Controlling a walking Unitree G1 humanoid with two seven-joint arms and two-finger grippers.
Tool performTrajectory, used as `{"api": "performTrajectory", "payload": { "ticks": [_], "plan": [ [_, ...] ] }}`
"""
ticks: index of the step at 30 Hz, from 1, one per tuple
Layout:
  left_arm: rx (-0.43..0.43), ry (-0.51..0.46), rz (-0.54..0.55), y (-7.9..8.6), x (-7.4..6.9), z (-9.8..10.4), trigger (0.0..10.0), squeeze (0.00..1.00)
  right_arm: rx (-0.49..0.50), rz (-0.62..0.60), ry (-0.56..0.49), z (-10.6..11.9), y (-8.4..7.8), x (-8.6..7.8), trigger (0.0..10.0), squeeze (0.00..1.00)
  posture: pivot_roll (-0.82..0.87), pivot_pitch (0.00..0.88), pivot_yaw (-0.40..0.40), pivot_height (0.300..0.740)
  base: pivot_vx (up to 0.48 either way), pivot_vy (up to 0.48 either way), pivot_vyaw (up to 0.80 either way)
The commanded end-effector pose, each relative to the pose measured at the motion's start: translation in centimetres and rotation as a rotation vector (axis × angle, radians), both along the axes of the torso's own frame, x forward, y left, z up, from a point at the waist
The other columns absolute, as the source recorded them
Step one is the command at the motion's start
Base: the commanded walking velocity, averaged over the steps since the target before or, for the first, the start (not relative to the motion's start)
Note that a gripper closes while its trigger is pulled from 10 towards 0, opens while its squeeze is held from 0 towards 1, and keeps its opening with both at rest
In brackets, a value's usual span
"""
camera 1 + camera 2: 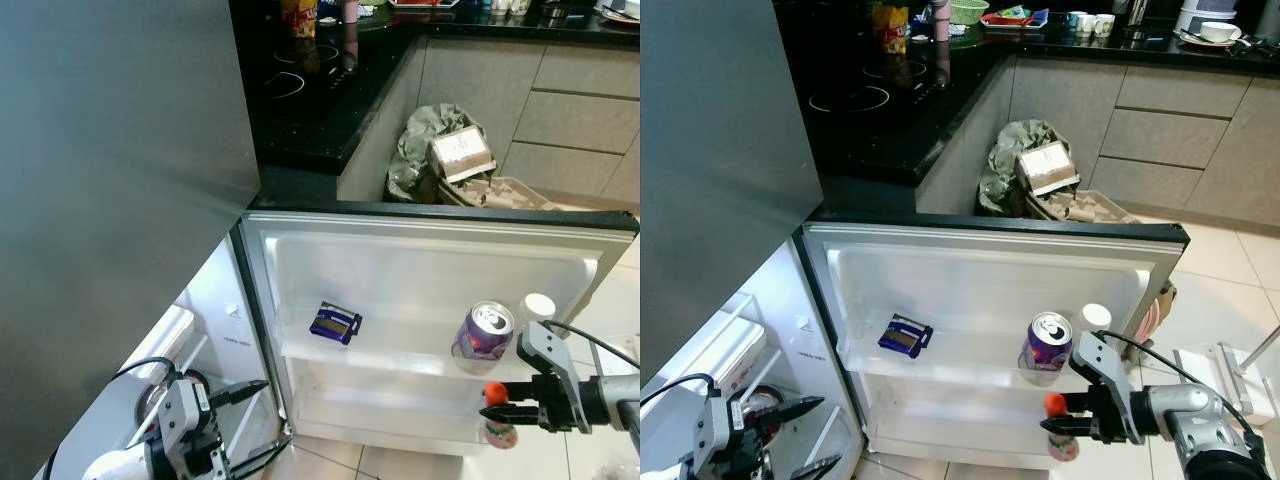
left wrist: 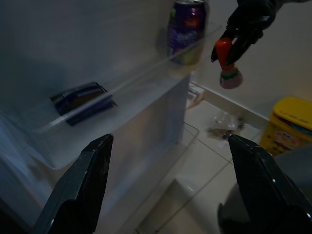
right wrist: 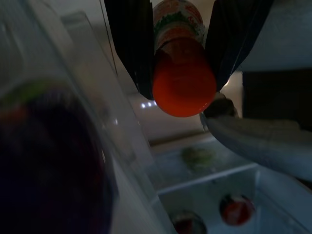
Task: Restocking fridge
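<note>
Bottle [image 1: 500,422] with an orange cap hangs upright in the right gripper [image 1: 1060,412], whose two black fingers pinch it at the neck just under the cap, so its long axis runs straight down below them. It sits in front of the open fridge door [image 1: 420,250], out from the door shelf [image 1: 380,362] and a little lower than the purple can [image 1: 484,333] that stands on that shelf beside a white-capped container [image 1: 538,305]. To land on the shelf the bottle likely has to rise over the rail and go inward, into the free stretch between the can and the dark blue packet [image 1: 336,323]. The two arms are about equally near. The left gripper [image 1: 255,420] waits low by the fridge interior, fingers spread and holding nothing. Behind the door lie a black cooktop counter [image 1: 300,110], grey cabinets and a bag of rubbish [image 1: 440,150] on the tiled floor.
</note>
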State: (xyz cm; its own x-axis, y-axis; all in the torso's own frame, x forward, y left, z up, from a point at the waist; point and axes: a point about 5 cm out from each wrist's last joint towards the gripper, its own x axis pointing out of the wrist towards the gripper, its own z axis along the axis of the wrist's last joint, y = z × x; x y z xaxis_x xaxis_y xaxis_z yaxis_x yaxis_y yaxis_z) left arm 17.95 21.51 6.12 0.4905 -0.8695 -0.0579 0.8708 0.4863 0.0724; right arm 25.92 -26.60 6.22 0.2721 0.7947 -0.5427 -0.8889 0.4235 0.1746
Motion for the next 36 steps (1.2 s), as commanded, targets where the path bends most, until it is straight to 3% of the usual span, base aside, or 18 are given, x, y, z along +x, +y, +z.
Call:
{"api": "performTrajectory", "payload": {
  "ticks": [1, 12, 17, 22, 25, 29, 36],
  "plan": [
    [-0.002, 0.002, -0.009, -0.6, -0.1, 0.0, 10.0, 0.00, 0.032, 0.036, 0.013, 0.1, 0.6, -0.2, 10.0, 0.00, 0.00, 0.000, -0.006, 0.740, 0.000, 0.000, 0.00],
    [0.048, -0.013, 0.017, -0.3, 0.2, 0.0, 10.0, 0.00, 0.189, 0.154, -0.001, 2.1, 3.1, -0.4, 10.0, 0.00, -0.01, 0.000, 0.002, 0.740, 0.000, 0.000, 0.00],
    [0.125, -0.025, 0.060, 0.6, 0.7, 0.1, 10.0, 0.00, 0.320, 0.213, -0.067, 4.2, 5.9, -0.1, 10.0, 0.00, -0.01, 0.000, 0.012, 0.740, 0.000, 0.000, 0.00],
    [0.162, -0.036, 0.084, 1.6, 1.2, 0.4, 10.0, 0.00, 0.385, 0.243, -0.137, 5.9, 8.1, 0.3, 10.0, 0.00, 0.00, 0.000, 0.014, 0.740, 0.000, 0.000, 0.00],
    [0.164, -0.036, 0.088, 1.7, 1.3, 0.4, 10.0, 0.00, 0.386, 0.242, -0.158, 6.2, 8.5, 0.5, 10.0, 0.00, 0.00, 0.000, 0.014, 0.740, 0.000, 0.000, 0.00],
    [0.168, -0.032, 0.090, 2.0, 1.3, 0.2, 10.0, 0.00, 0.306, 0.195, -0.257, 6.9, 10.0, 1.9, 10.0, 0.00, -0.01, 0.000, 0.013, 0.740, 0.000, 0.000, 0.00],
    [0.175, -0.026, 0.091, 2.0, 1.4, -0.2, 10.0, 0.00, 0.242, 0.117, -0.272, 7.8, 11.5, 2.6, 10.0, 0.00, -0.01, 0.000, 0.009, 0.740, 0.000, 0.000, 0.00]
  ]
}}
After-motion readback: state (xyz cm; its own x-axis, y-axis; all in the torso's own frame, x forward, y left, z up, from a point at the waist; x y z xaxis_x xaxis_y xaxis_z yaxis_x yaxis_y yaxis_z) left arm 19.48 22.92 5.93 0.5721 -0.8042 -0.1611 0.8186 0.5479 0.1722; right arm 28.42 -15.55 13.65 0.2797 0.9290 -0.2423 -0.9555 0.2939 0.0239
